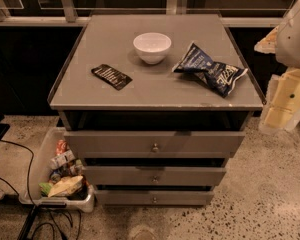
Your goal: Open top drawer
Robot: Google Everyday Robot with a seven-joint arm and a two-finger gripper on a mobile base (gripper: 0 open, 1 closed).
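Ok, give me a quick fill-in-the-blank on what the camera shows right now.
1. The white bowl sits between the black packet and the ____ chip bag.
2. The top drawer has one round ____ at its centre.
3. The end effector is beside the ____ edge of the cabinet.
Missing words: blue; knob; right.
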